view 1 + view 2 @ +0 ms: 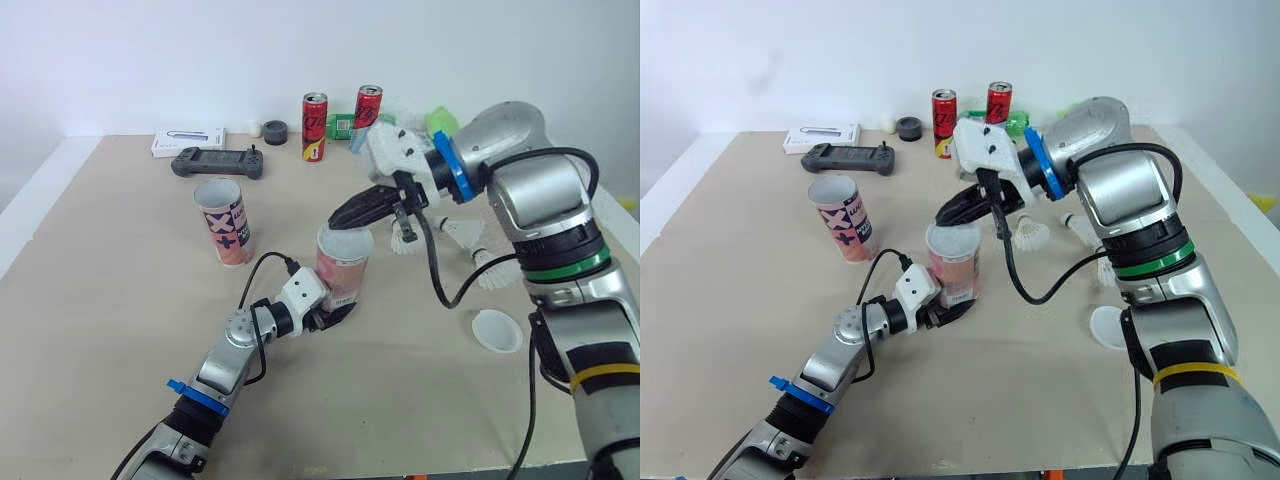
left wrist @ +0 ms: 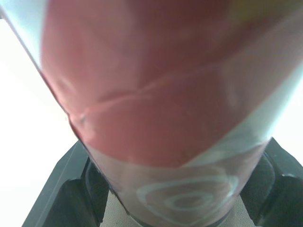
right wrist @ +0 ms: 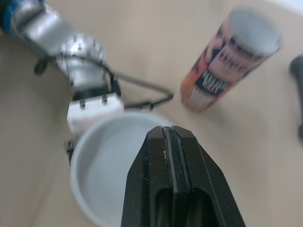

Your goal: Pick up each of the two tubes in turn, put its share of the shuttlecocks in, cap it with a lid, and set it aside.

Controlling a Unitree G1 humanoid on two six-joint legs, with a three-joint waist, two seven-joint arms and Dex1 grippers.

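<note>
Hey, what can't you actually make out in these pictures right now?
Inside of the pink tube: in the right wrist view the right gripper covers part of its mouth, and the head views see it at a slant.
Inside of the second tube: head views, its own wall hides it.
Fingertips of the left gripper: left wrist view, the pink tube blocks them.
Green item: head views, mostly behind the right arm.

- A broad tan surface (image 1: 100, 330) spreads across the scene — matte and plain.
- A white strip (image 1: 28, 205) runs along its left side.
- Behind the far edge rises a bare, pale wall (image 1: 150, 60), unmarked.
- The light is soft and even — shadows on the tan top are faint.
</note>
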